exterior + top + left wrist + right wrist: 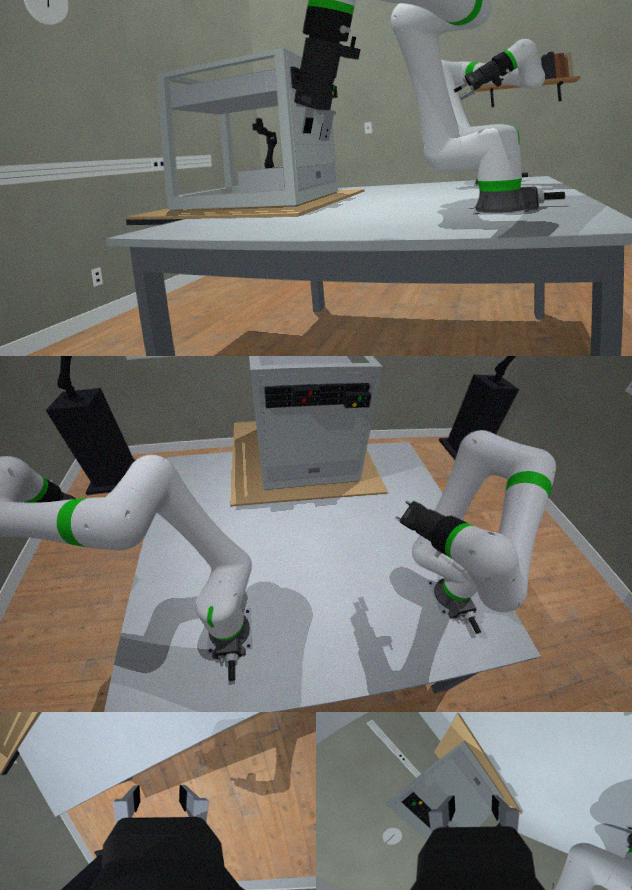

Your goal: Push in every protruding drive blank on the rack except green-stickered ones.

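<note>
Your left pincer (71,498) (317,125) (159,793) and right pincer (403,510) (461,93) (473,802) have fingers apart, both away from the rack (315,436) (291,150) (447,791); pushing its high blanks (330,395) (295,77) (423,812) too hard could tip it, and poor aim could press the green-stickered blank (359,399) (334,91) (414,803).
</note>
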Action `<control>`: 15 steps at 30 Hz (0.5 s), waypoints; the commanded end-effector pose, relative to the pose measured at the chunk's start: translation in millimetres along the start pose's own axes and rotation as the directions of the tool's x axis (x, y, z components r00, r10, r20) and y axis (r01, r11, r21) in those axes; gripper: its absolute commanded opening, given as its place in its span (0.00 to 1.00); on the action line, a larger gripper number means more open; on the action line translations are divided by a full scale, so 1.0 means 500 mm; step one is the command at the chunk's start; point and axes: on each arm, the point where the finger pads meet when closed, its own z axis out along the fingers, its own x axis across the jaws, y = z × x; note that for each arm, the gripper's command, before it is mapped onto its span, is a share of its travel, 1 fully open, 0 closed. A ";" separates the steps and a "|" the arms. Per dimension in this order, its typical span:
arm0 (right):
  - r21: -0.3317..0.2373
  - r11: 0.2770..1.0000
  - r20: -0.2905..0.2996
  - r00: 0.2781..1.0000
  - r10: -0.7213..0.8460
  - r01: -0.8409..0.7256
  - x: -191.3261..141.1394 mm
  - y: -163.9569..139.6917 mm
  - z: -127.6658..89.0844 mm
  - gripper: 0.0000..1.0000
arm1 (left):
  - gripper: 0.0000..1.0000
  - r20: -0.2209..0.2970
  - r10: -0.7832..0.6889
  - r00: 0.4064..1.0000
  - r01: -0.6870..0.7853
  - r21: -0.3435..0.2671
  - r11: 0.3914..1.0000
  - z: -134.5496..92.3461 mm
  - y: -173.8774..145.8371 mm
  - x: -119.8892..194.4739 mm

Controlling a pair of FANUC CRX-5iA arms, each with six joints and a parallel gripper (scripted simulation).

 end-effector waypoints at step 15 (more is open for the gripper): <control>-0.047 0.984 0.241 0.958 -0.155 0.172 -0.095 0.237 0.223 1.00 | 1.00 -0.239 -0.276 0.931 0.263 -0.085 0.961 -0.210 -0.146 0.424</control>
